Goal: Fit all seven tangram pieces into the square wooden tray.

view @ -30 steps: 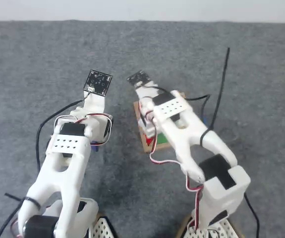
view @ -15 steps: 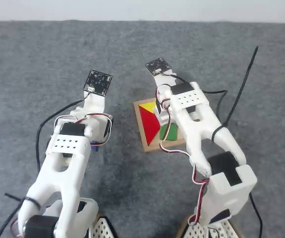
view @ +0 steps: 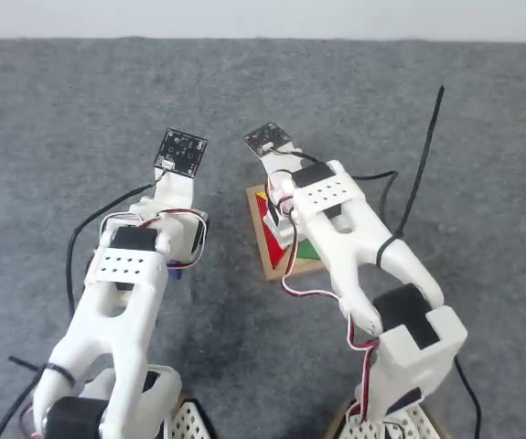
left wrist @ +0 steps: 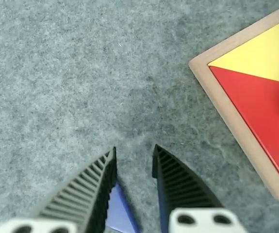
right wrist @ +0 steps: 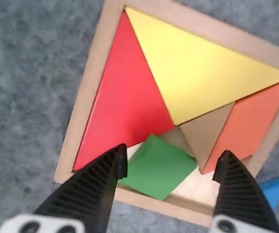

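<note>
Though the square wooden tray (view: pixel 257 233) at the high view's centre holds several coloured pieces, bare wood shows beside its green square block (right wrist: pixel 158 167). The right pincer (right wrist: pixel 173 150) hangs wide open above it; the left pincer (left wrist: pixel 135 148) is part open above a blue wooden piece (left wrist: pixel 120 213). Light, stiff, slick: probably best gripped across opposite edges. Grey felt counter (view: pixel 61 137), pale wall behind.
</note>
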